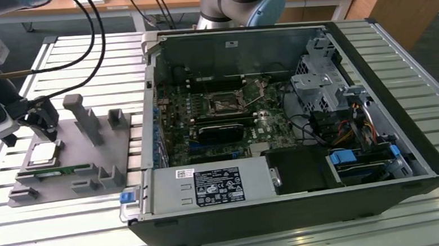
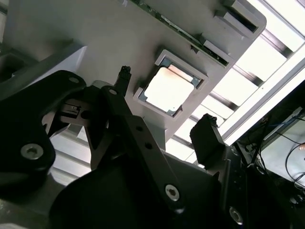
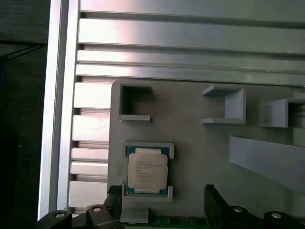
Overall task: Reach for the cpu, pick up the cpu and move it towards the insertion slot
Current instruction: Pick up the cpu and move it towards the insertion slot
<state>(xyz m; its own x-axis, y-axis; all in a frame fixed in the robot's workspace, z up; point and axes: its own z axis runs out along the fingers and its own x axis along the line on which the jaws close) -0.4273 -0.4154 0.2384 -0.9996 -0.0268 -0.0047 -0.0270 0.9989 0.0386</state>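
Reach is the step in hand: gripper (image 3: 162, 193), wide open and empty, hovers over the cpu (image 3: 147, 171) seated in its grey fixture (image 1: 93, 163) recess, well apart from the insertion slot (image 1: 225, 104). Grasping calls for centring the jaws on opposite chip edges.

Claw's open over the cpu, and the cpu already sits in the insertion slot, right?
No. The cpu lies in its recess on the grey holder plate outside the case, as the exterior view shows. The claw is open over it.
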